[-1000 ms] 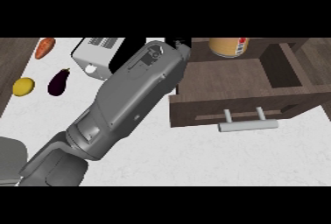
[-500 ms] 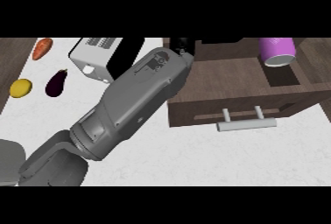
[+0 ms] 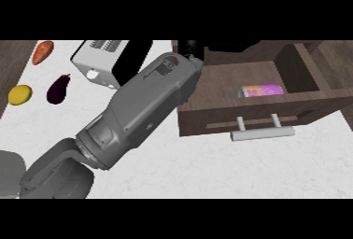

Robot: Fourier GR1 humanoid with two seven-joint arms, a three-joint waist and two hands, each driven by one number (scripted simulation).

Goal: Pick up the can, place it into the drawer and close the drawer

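The pink and purple can [image 3: 262, 90] lies on its side inside the open brown drawer [image 3: 228, 84], near its front wall. My left forearm crosses the picture from the lower left. Its black left hand [image 3: 190, 47] hovers at the drawer's back left corner, partly cut off by the picture's top. The fingers are spread and hold nothing, well apart from the can. The drawer's pale bar handle [image 3: 263, 133] sticks out toward me. My right hand does not show.
A white and black toaster [image 3: 100, 65] stands on the white counter [image 3: 207, 172] left of the drawer. Farther left lie an orange carrot [image 3: 43, 51], a dark eggplant [image 3: 58, 88] and a yellow lemon [image 3: 20, 94].
The can was in my left hand above the drawer's back edge, then left the hand and dropped. It now rests inside the drawer.
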